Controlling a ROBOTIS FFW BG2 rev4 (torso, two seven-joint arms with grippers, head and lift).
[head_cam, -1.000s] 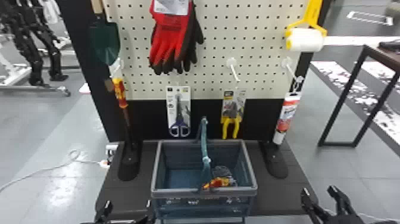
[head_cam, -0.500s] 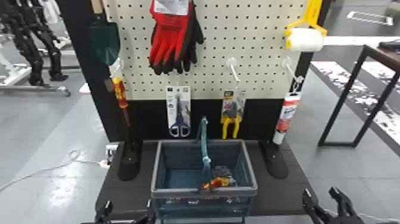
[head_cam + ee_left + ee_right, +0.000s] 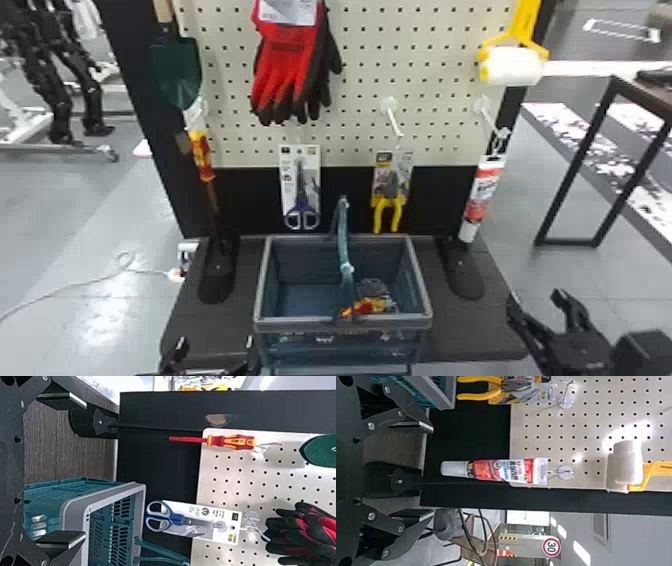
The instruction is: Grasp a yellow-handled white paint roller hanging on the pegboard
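Roller (image 3: 510, 65) hangs high at right edge of pegboard (image 3: 430, 75)
Tube (image 3: 481, 192) hangs below; right gripper (image 3: 536, 301) and left gripper (image 3: 212, 352) gape, low by basket (image 3: 342, 322)

— How many things are hanging on the pegboard (image 3: 425, 90)?

— It is carrying seven: one paint roller (image 3: 510, 65), one tube (image 3: 480, 192), one pack of pliers (image 3: 390, 192), one pack of scissors (image 3: 299, 187), one screwdriver (image 3: 202, 157), one trowel (image 3: 176, 75) and one bunch of gloves (image 3: 290, 60).

— And lower down?

— One basket (image 3: 265, 280) is sitting there, and two grippers are showing: the left gripper (image 3: 212, 350) and the right gripper (image 3: 534, 300).
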